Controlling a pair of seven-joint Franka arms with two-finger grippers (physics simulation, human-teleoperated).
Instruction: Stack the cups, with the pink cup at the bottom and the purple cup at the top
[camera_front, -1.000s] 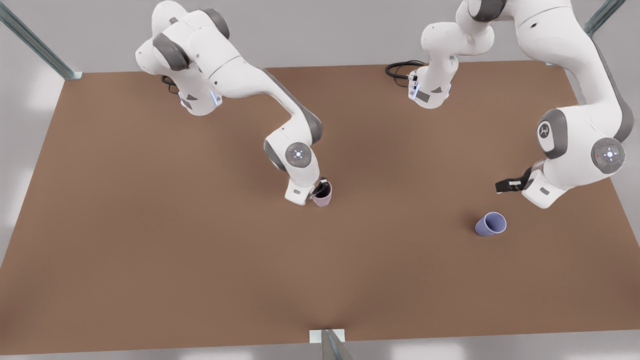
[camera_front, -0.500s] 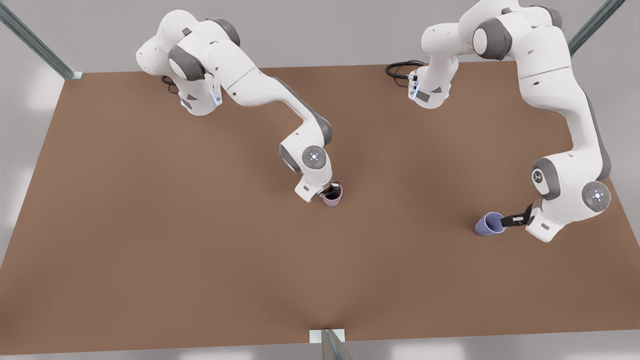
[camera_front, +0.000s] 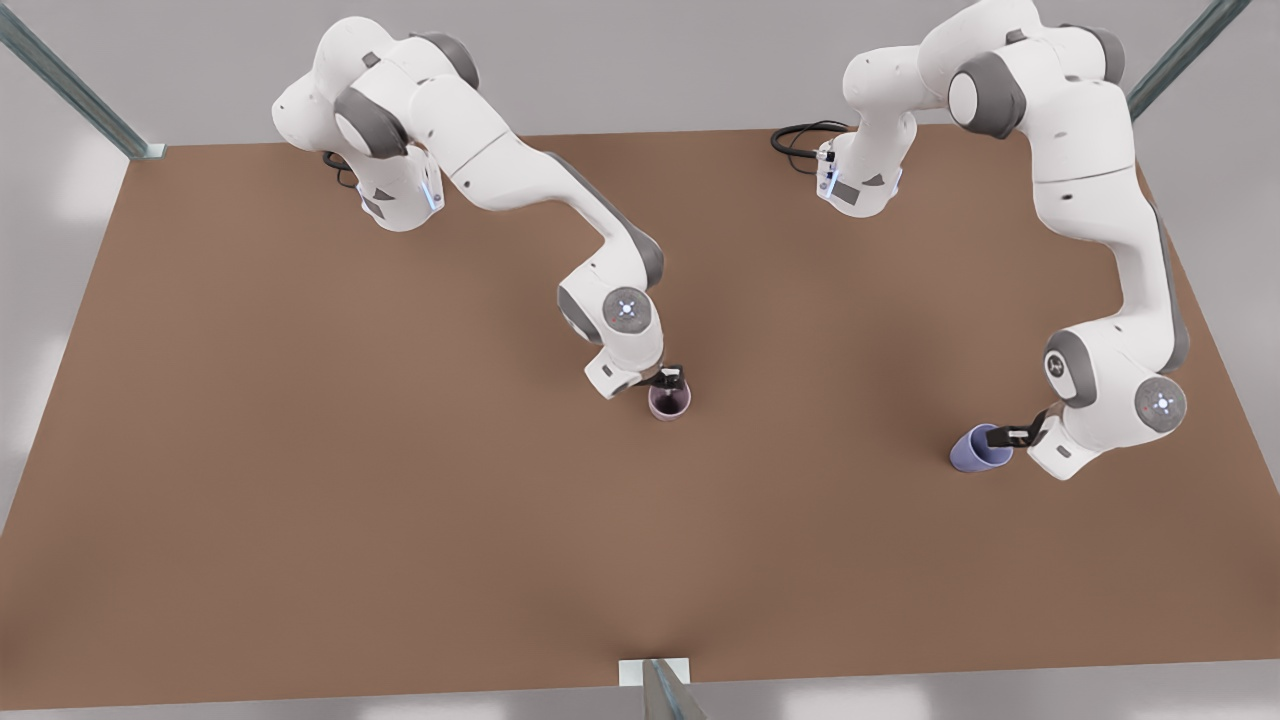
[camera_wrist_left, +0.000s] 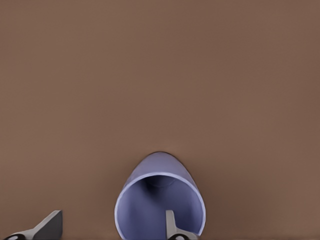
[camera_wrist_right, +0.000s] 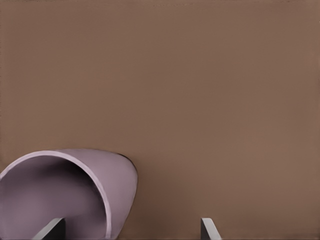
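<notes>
Mid-frame, the right gripper (camera_front: 668, 378) straddles the pink cup's (camera_front: 669, 401) rim, fingers apart; at lower right the left gripper (camera_front: 1012, 434), likewise spread, brackets the purple cup's (camera_front: 978, 449) wall, both cups seemingly light, rigid, best pinched at the rim.

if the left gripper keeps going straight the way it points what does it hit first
Probably the purple cup's wall: the left gripper is open astride its rim, one finger inside. Beyond lies the table.
</notes>
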